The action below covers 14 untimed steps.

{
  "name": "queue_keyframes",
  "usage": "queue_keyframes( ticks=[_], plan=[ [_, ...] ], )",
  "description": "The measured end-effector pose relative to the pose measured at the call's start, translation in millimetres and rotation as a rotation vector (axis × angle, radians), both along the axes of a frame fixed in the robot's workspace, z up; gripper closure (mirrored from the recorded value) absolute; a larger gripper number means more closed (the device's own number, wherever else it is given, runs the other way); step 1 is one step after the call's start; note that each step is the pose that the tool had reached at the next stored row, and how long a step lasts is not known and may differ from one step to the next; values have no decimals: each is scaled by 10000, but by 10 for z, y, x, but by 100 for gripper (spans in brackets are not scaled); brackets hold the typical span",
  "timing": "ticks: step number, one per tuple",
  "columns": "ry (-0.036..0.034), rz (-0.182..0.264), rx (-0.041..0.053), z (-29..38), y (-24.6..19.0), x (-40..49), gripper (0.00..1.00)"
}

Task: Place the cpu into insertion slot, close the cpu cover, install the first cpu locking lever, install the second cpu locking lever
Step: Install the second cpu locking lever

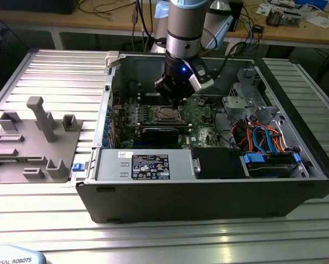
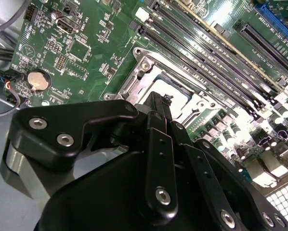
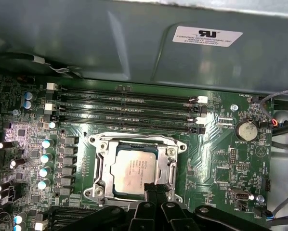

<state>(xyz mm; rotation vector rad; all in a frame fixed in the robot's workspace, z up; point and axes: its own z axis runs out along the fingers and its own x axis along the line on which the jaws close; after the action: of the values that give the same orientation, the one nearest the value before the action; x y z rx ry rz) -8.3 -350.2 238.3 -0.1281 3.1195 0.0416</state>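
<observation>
Gripper low over the chip socket inside the open computer case.

The gripper [image 3: 153,190] has its black fingers [image 2: 158,139] drawn together to a narrow tip, with nothing seen held between them. Just under that tip lies the cpu [image 3: 132,169], sitting flat in the insertion slot [image 3: 101,185], with the cpu cover [image 3: 169,166] lying down around it as a silvery frame. Beyond the socket run the long black memory slots [image 3: 124,103] on the green board [image 3: 221,163], then the case wall [image 3: 86,43].
</observation>
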Motion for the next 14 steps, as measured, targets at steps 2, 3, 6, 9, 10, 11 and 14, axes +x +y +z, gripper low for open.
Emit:
queue_keyframes(
  ticks=[2, 3, 6, 9, 10, 11, 14],
  plan=[
    [0, 0, 1, 0, -5, 0, 89],
    [0, -1, 0, 0, -6, 0, 89],
    [0, 0, 1, 0, -37, 0, 89],
    [0, 0, 3, 0, -68, 0, 89],
    [0, -1, 3, 0, -80, 0, 89],
    [0, 0, 4, 0, -88, 0, 89],
    [-1, 0, 10, 0, -124, 0, 89]
  ],
)
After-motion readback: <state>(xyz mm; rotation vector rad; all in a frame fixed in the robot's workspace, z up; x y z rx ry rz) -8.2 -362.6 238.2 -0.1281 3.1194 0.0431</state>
